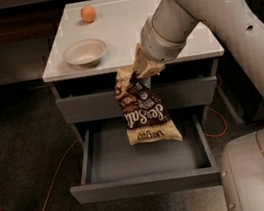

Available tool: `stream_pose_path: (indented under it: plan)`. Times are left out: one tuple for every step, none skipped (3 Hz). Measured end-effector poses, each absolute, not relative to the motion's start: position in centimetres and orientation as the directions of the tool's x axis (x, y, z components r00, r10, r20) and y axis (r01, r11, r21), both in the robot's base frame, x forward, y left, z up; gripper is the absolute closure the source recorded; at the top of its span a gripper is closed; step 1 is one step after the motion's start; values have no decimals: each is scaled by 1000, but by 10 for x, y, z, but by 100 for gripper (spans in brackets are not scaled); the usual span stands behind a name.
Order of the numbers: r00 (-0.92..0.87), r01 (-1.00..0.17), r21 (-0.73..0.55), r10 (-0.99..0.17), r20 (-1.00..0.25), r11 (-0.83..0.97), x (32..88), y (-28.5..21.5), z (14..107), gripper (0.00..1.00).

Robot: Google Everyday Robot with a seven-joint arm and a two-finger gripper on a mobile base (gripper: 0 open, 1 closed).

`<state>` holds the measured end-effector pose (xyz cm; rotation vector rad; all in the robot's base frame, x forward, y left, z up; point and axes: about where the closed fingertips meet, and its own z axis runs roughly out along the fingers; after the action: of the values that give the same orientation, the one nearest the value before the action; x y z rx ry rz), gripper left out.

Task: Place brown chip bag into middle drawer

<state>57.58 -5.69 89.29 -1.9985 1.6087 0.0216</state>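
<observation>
Your gripper (pixel 139 74) hangs above the open middle drawer (pixel 136 186). Its jaws pinch the brown chip bag (pixel 145 114) by its top.

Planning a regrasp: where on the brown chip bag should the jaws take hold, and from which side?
Its tan top end, from above: the brown chip bag hangs upright from there in the gripper, over the open middle drawer, its body crinkled.

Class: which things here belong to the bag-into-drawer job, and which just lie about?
Job: crinkly dark-brown chip bag, hanging from the gripper over the open wide grey middle drawer.

Lying about: round white bowl, small orange ball, on the white cabinet top.
</observation>
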Motion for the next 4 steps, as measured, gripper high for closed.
stream_pose_path:
  plan:
    - [342, -886, -407, -904, -256, -221, 572, -57, 854, 100]
    - [414, -862, -385, -895, -165, -328, 567, -57, 814, 100]
    - [466, -834, -373, -882, -77, -408, 566, -64, 779, 100]
    - [497, -806, -371, -868, 2, -462, 574, -80, 742, 100]
